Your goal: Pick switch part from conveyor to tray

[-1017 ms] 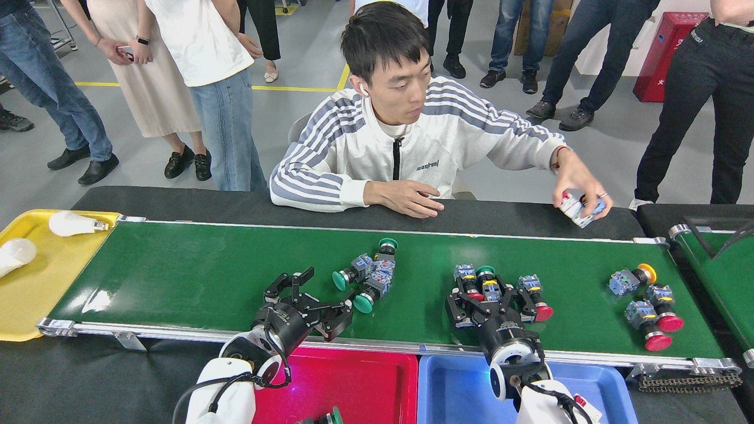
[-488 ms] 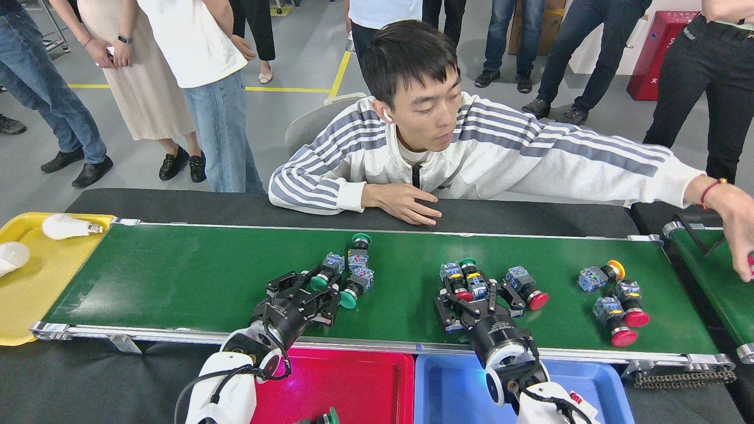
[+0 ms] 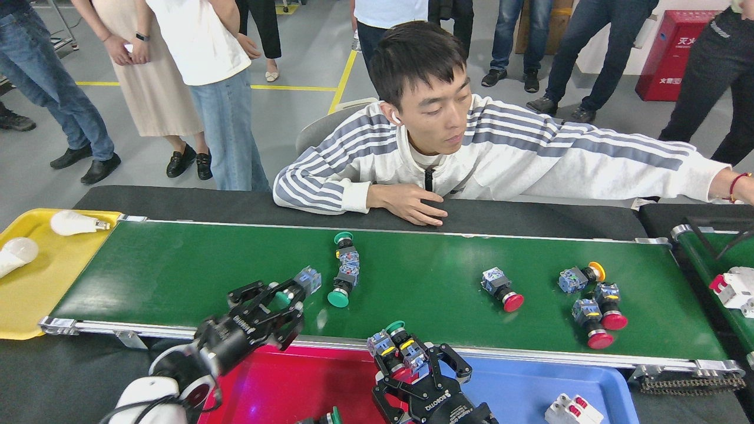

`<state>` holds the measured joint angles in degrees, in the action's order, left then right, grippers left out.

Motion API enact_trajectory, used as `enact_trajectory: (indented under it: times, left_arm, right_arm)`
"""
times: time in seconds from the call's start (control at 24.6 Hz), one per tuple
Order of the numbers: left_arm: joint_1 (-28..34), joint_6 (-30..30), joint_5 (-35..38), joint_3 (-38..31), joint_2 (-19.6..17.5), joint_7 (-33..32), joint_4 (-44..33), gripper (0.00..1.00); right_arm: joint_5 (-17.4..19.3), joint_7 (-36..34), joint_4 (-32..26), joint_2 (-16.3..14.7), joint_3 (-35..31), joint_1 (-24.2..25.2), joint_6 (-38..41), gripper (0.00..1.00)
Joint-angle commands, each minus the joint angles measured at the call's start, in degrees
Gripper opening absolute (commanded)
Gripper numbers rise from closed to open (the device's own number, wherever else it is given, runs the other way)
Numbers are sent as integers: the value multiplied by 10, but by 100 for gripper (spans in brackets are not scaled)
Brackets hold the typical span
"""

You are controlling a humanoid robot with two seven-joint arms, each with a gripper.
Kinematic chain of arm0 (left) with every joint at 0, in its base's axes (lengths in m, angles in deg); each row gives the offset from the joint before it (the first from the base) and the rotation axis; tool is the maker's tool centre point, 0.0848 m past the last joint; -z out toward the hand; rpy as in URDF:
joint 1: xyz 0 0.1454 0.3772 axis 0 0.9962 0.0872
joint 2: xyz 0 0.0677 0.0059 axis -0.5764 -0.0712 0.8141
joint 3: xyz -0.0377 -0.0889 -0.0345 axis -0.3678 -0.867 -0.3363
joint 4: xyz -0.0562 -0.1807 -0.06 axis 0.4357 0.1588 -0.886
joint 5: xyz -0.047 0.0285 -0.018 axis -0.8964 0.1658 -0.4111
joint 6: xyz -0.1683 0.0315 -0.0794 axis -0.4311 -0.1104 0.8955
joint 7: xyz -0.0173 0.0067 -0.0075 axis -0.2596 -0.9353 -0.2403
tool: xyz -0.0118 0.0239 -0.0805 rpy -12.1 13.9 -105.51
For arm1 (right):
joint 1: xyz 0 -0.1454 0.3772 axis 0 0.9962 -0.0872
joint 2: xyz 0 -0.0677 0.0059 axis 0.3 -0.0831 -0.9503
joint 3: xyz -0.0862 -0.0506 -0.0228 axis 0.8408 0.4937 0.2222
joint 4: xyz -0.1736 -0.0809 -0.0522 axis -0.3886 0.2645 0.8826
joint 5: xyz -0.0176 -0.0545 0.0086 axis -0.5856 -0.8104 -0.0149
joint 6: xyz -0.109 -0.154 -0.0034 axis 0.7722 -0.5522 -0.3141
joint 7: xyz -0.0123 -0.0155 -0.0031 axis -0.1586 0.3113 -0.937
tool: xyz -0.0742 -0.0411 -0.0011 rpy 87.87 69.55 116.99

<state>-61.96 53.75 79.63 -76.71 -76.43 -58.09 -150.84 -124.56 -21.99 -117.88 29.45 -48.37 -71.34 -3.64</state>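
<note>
Along the near edge: the left gripper [image 3: 277,306] is closed on a green-capped switch [image 3: 294,287], held just over the belt's front rail.
Right gripper [image 3: 412,368]: clamped on two switches [image 3: 396,348] at once – one green-capped, one red – above the seam between the red tray [image 3: 306,383] and the blue tray [image 3: 518,388].
Conveyor [image 3: 177,277]: flat, glossy dark-green belt in a silver metal frame, with a chain drive at its right end.
Left on the belt: two green switches [image 3: 343,268] end to end mid-belt; one red switch [image 3: 500,288] alone; a cluster [image 3: 592,300] of one yellow and two red farther right.
Switch shape: blocky blue-grey body, black neck, round mushroom cap.
Blue tray contents: a white breaker [image 3: 574,409] with red levers.
Yellow tray [image 3: 35,294]: glossy plastic at the belt's left end, holding two white bulbs [image 3: 73,222].
Behind the belt: a person in a striped sweater [image 3: 500,153] leans on the black table edge – one arm stretched right, past a second small belt [image 3: 721,265].
Background: onlookers standing on a grey floor.
</note>
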Motion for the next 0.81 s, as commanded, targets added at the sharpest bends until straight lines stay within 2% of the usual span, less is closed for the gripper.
enact_trajectory:
  times: [0.0, 0.04, 0.12, 0.33, 0.41, 0.45, 0.49, 0.61, 0.77]
  left_arm:
    - [33, 14, -8, -1, -3, -2, -51, 93]
    - [57, 14, -9, -1, -1, -2, -73, 99]
    - [91, 14, -10, 1, 0, -1, -101, 100]
    - [89, 14, -10, -21, 19, -1, -115, 100]
    - [94, -92, -10, -56, 31, -1, -113, 100]
    - [96, -147, -11, -67, 28, 0, -110, 100]
    - [97, -177, -13, -78, 28, 3, -108, 100]
    - [96, -177, -24, -109, 24, 2, -105, 100]
    - [76, -176, -18, -104, 22, -8, -109, 100]
  right_arm:
    - [0, -20, -4, 0, 6, -1, 0, 100]
    - [0, -20, -3, 0, 6, 0, 0, 100]
    - [0, -20, 1, 1, 12, -1, 0, 100]
    - [0, -21, -3, 1, 11, 0, -1, 100]
    - [4, -22, -10, 1, 0, 2, -3, 100]
    - [6, -25, -17, 0, -17, 3, -4, 100]
    - [6, -31, -23, -2, -46, 6, -4, 100]
    - [6, -39, -44, -1, -142, 32, -4, 100]
    - [7, -41, -63, 1, -272, 79, -3, 100]
